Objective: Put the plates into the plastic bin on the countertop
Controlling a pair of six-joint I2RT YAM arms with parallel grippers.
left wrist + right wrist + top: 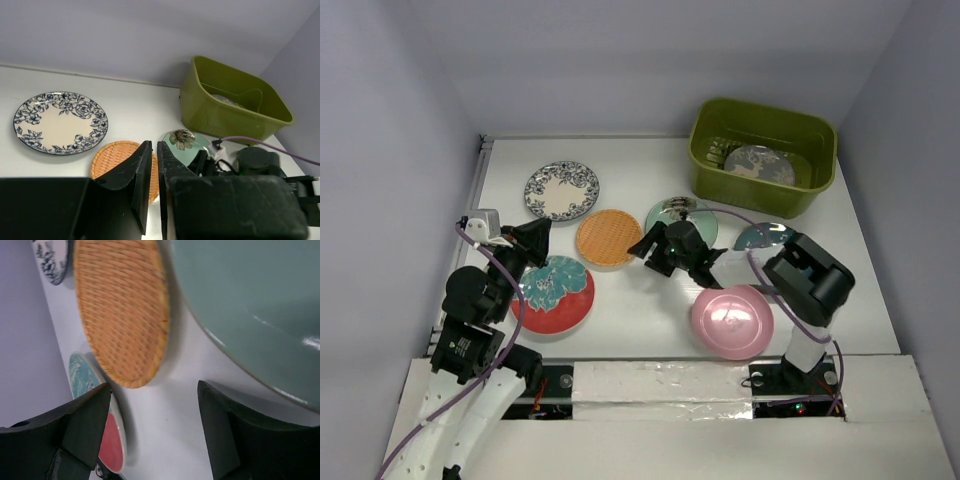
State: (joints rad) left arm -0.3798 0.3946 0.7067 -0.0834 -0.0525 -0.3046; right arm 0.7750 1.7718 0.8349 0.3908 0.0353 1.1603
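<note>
Right claw gapes wide just beside the mint plate on the worktop.
Stiff, glossy, probably slippery and breakable (pinch its rim); left claw nearly closed, empty; bin far right.

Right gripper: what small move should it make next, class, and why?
Probably shift the right gripper toward the orange plate until the rim lies inside the jaws. The gripper is open and holds nothing, at the gap between the mint plate and the orange plate.
</note>
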